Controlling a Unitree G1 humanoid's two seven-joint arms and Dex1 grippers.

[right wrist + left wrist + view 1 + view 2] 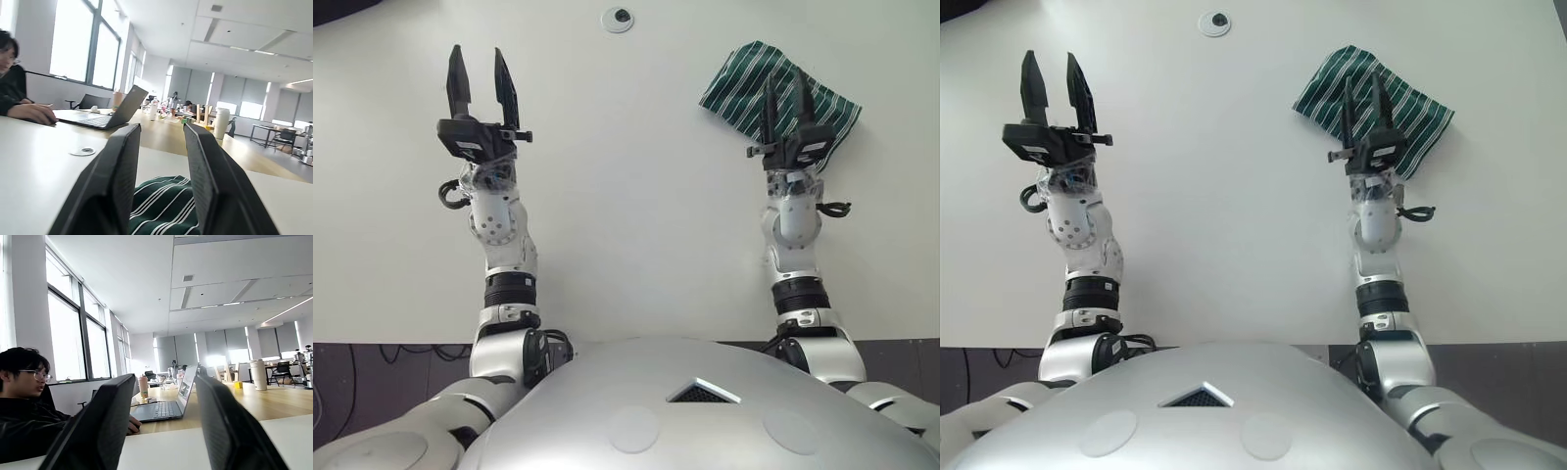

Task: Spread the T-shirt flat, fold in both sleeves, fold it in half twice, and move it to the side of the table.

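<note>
Bench [626,225], white, seen from my head. At 12 o'clock near the far edge sits a round grommet [618,19]. Past it, on another desk, an open laptop [105,115] stands. Nothing lies between my two arms.

Left fingers [499,83], at 10 o'clock: parted partway, tips pointing to 12 o'clock, holding nothing, with only bare bench surface around them.

Right fingers [802,98], at 2 o'clock: parted, though less widely than the left pair, and gripping nothing. They lie over the T-shirt [736,86], a compact folded bundle of green cloth with white stripes. The cloth shows between and beneath the two fingers; whether they touch it I cannot tell.

Bundle position: far right part of the bench, well apart from the grommet. Broad open surface runs from 9 o'clock to the centre and back to the near edge at 6 o'clock.
</note>
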